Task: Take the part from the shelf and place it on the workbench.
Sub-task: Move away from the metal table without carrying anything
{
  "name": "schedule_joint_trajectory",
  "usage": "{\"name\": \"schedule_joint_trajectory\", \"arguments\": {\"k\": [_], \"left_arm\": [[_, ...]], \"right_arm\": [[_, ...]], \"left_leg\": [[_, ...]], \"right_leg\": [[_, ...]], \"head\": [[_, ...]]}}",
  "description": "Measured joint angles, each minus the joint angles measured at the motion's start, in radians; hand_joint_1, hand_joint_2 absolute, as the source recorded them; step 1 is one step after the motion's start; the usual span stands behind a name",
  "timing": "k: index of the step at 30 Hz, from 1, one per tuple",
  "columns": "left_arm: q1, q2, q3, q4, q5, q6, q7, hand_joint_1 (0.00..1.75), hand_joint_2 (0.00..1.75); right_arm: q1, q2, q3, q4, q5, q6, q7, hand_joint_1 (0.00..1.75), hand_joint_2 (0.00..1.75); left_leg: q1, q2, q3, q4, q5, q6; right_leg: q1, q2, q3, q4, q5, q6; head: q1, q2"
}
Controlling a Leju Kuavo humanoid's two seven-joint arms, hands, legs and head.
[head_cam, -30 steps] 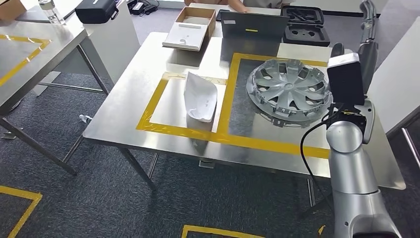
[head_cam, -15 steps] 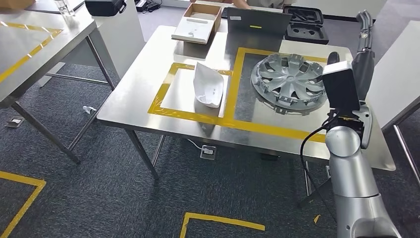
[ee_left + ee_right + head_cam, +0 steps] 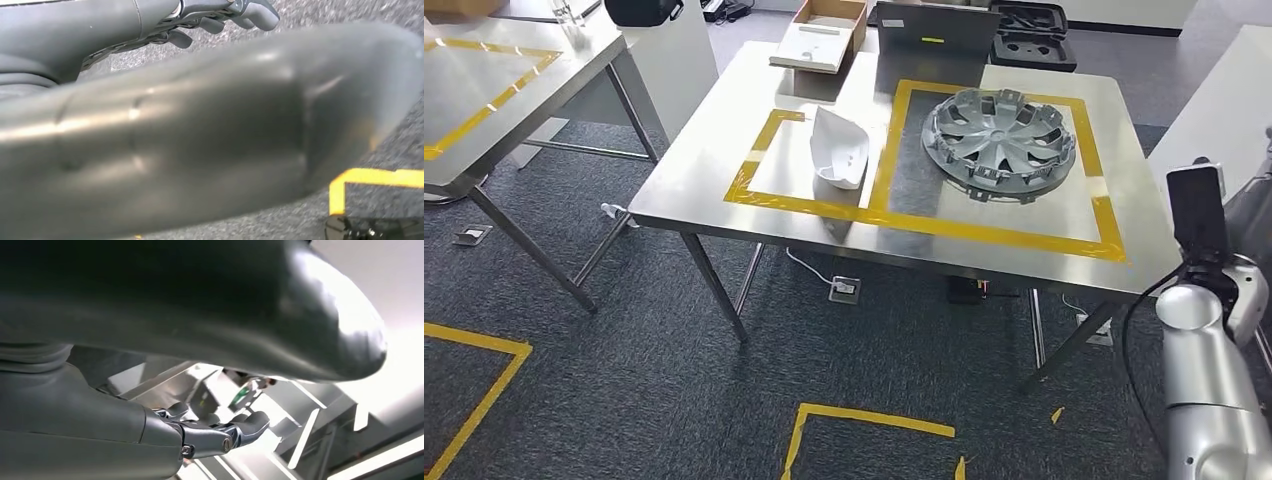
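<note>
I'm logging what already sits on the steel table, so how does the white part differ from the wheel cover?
The white part is glossy white and smooth; the wheel cover is silver-grey with spokes and openings. The white part is a narrow, tapered shell, while the wheel cover is a round disc and clearly the larger. The white part sits in the left taped box, the wheel cover in the right one. Both rest on the steel table inside yellow tape.

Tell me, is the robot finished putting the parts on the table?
Probably nearly done. Done: a silver wheel cover lies flat in the big yellow-taped square on the workbench, and a white molded part sits in the smaller square. In hand: I see nothing in the fingers of the left hand or the right hand. Left: maybe nothing. I can't tell if another part waits on a shelf.
</note>
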Motion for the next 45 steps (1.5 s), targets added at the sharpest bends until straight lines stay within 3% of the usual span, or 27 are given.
{"name": "schedule_joint_trajectory", "arguments": {"k": [2,3,4,5,7,9,11,13,14,16,18,19,20,21,23,25,28,30,33,34,35,36,38,39,41,44,45], "left_arm": [[-0.001,-0.001,0.0,0.0,0.0,0.0,0.001,0.0,0.0],[-0.002,-0.001,0.001,0.0,0.001,0.0,0.002,0.0,0.0],[-0.002,-0.001,0.001,0.0,0.002,0.0,0.004,0.0,0.0],[-0.001,-0.001,0.002,0.0,0.004,0.001,0.006,0.0,0.0],[0.0,-0.001,0.004,0.0,0.009,0.001,0.008,0.0,0.0],[-0.001,0.0,0.006,-0.001,0.011,0.002,0.007,0.0,0.0],[-0.001,0.0,0.01,-0.001,0.012,0.002,0.006,0.0,0.0],[0.001,-0.001,0.016,-0.001,0.012,0.002,0.006,0.0,0.0],[0.002,-0.001,0.018,0.0,0.012,0.002,0.007,0.0,0.0],[0.003,-0.001,0.019,0.0,0.012,0.002,0.008,0.0,0.0],[0.003,0.0,0.02,0.0,0.012,0.002,0.008,0.0,0.0],[0.003,0.0,0.02,0.0,0.012,0.002,0.008,0.0,0.0],[0.004,-0.001,0.02,0.0,0.013,0.002,0.008,0.0,0.0],[0.005,-0.002,0.021,0.0,0.013,0.002,0.008,0.0,0.0],[0.008,-0.004,0.023,0.0,0.014,0.001,0.008,0.0,0.0],[0.007,-0.007,0.026,0.0,0.015,0.001,0.008,0.0,0.0],[0.005,-0.008,0.029,0.0,0.014,0.001,0.009,0.0,0.0],[0.007,-0.006,0.03,0.0,0.012,0.0,0.007,0.0,0.0],[0.009,-0.004,0.03,0.002,0.003,-0.002,0.002,0.0,0.0],[0.009,-0.002,0.03,0.002,0.0,-0.002,0.002,0.0,0.0],[0.01,0.0,0.03,0.001,-0.002,-0.002,0.001,0.0,0.0],[0.01,0.003,0.03,0.001,-0.003,-0.002,0.001,0.0,0.0],[0.01,0.008,0.03,0.001,-0.003,-0.002,0.001,0.0,0.0],[0.008,0.009,0.03,0.0,-0.005,-0.002,0.002,0.0,0.0],[0.005,0.011,0.03,0.0,-0.011,-0.001,0.006,0.0,0.0],[0.005,0.01,0.029,0.0,-0.022,0.002,0.014,0.0,0.0],[0.005,0.01,0.029,0.0,-0.026,0.004,0.015,0.0,0.0]], "right_arm": [[-0.001,-0.008,-0.025,0.053,0.019,-0.016,0.013,0.0,0.0],[0.0,-0.013,-0.037,0.081,0.031,-0.024,0.023,0.0,0.0],[0.002,-0.018,-0.049,0.109,0.044,-0.032,0.031,0.0,0.0],[0.003,-0.024,-0.06,0.136,0.057,-0.04,0.039,0.0,0.0],[0.006,-0.035,-0.079,0.183,0.083,-0.057,0.054,0.0,0.0],[0.005,-0.049,-0.098,0.225,0.107,-0.073,0.073,0.0,0.0],[-0.001,-0.065,-0.116,0.276,0.13,-0.081,0.1,0.0,0.0],[-0.001,-0.08,-0.136,0.333,0.144,-0.081,0.125,0.0,0.0],[0.002,-0.086,-0.145,0.356,0.148,-0.081,0.13,0.0,0.0],[0.006,-0.099,-0.16,0.391,0.156,-0.078,0.143,0.0,0.0],[0.007,-0.112,-0.174,0.433,0.163,-0.063,0.185,0.0,0.0],[0.013,-0.119,-0.184,0.459,0.161,-0.047,0.215,0.0,0.0],[0.024,-0.126,-0.197,0.486,0.155,-0.026,0.244,0.0,0.0],[0.039,-0.132,-0.211,0.51,0.148,0.001,0.268,0.0,0.0],[0.075,-0.138,-0.242,0.547,0.133,0.055,0.297,0.0,0.0],[0.116,-0.131,-0.265,0.575,0.125,0.102,0.308,0.0,0.0],[0.193,-0.084,-0.292,0.613,0.112,0.164,0.334,0.0,0.0],[0.248,-0.034,-0.312,0.641,0.093,0.213,0.383,0.0,0.0],[0.337,0.049,-0.345,0.68,0.056,0.319,0.519,0.0,0.0],[0.363,0.074,-0.355,0.691,0.043,0.348,0.561,0.0,0.0],[0.387,0.098,-0.366,0.699,0.028,0.369,0.593,0.0,0.0],[0.405,0.121,-0.379,0.706,0.007,0.384,0.614,0.0,0.0],[0.43,0.168,-0.414,0.716,-0.048,0.403,0.63,0.0,0.0],[0.439,0.19,-0.436,0.719,-0.076,0.407,0.628,0.0,0.0],[0.45,0.229,-0.483,0.724,-0.123,0.411,0.619,0.0,0.0],[0.461,0.273,-0.543,0.73,-0.154,0.408,0.609,0.0,1.31],[0.465,0.285,-0.557,0.733,-0.157,0.407,0.608,0.0,1.75]], "left_leg": [[0.002,0.0,-0.038,0.118,-0.097,-0.007],[0.002,0.0,-0.05,0.178,-0.126,-0.009],[0.002,0.0,-0.052,0.222,-0.135,-0.011],[0.002,0.0,-0.037,0.232,-0.121,-0.01],[0.002,0.0,0.037,0.161,-0.073,-0.006],[-0.002,-0.002,0.142,0.021,-0.074,0.004],[-0.008,-0.005,0.187,-0.058,-0.094,0.018],[-0.01,-0.004,0.173,-0.063,-0.079,0.034],[-0.01,-0.003,0.166,-0.065,-0.067,0.042],[-0.007,0.001,0.143,-0.067,-0.041,0.054],[-0.009,0.005,0.113,-0.066,-0.017,0.061],[-0.01,0.005,0.098,-0.065,-0.005,0.062],[-0.01,0.004,0.082,-0.063,0.006,0.062],[-0.01,0.003,0.067,-0.061,0.016,0.061],[-0.009,0.0,0.043,-0.052,0.031,0.055],[-0.01,0.0,0.031,-0.046,0.044,0.043],[-0.007,0.001,0.029,-0.051,0.064,0.021],[-0.004,-0.001,0.015,-0.022,0.028,0.01],[-0.002,-0.003,-0.035,0.151,-0.118,-0.004],[-0.002,-0.003,-0.046,0.211,-0.148,-0.008],[-0.002,-0.003,-0.042,0.245,-0.153,-0.011],[-0.001,-0.003,-0.022,0.246,-0.138,-0.012],[-0.001,-0.004,0.076,0.141,-0.095,-0.011],[-0.001,-0.006,0.142,0.055,-0.094,-0.009],[-0.004,-0.01,0.224,-0.061,-0.109,0.003],[-0.007,-0.007,0.219,-0.084,-0.098,0.028],[-0.006,-0.004,0.208,-0.084,-0.087,0.036]], "right_leg": [[0.0,0.001,-0.027,0.0,0.022,-0.006],[0.0,0.001,-0.042,0.001,0.034,-0.005],[0.001,0.002,-0.058,0.001,0.045,-0.004],[0.001,0.002,-0.073,0.002,0.057,-0.002],[0.001,0.001,-0.103,0.002,0.079,0.004],[0.002,0.0,-0.124,0.004,0.1,0.014],[0.002,-0.001,-0.13,0.002,0.12,0.028],[-0.003,-0.001,-0.131,-0.005,0.136,0.042],[-0.005,0.0,-0.138,0.001,0.124,0.048],[-0.007,0.002,-0.166,0.068,0.045,0.057],[-0.007,0.003,-0.197,0.196,-0.054,0.062],[-0.007,0.003,-0.201,0.251,-0.077,0.063],[-0.007,0.004,-0.191,0.279,-0.075,0.063],[-0.007,0.004,-0.164,0.273,-0.056,0.062],[-0.005,0.003,-0.063,0.164,-0.025,0.058],[0.001,0.002,0.022,0.045,-0.037,0.047],[0.01,0.001,0.037,-0.001,-0.038,0.021],[0.009,-0.002,0.026,-0.005,-0.017,0.004],[0.009,-0.01,-0.008,-0.006,0.014,-0.009],[0.009,-0.013,-0.022,-0.005,0.023,-0.01],[0.01,-0.014,-0.038,-0.003,0.034,-0.01],[0.01,-0.015,-0.054,-0.002,0.044,-0.009],[0.009,-0.012,-0.082,0.001,0.066,-0.005],[0.01,-0.009,-0.092,0.003,0.075,-0.002],[0.011,-0.005,-0.099,0.005,0.092,0.008],[0.008,0.002,-0.104,0.004,0.109,0.025],[0.007,0.005,-0.113,0.018,0.089,0.031]], "head": [[-0.002,0.0],[-0.003,0.0],[-0.003,0.0],[-0.003,0.0],[-0.003,0.0],[-0.002,0.0],[-0.003,0.0],[-0.004,0.0],[-0.003,0.0],[-0.001,0.0],[0.001,0.0],[0.001,0.0],[0.001,0.0],[0.001,0.0],[0.002,0.0],[0.002,0.0],[0.006,0.0],[0.006,0.0],[0.003,0.0],[0.003,0.0],[0.003,0.0],[0.003,0.0],[0.002,0.0],[0.002,0.0],[0.002,0.0],[-0.003,0.0],[-0.002,0.0]]}}
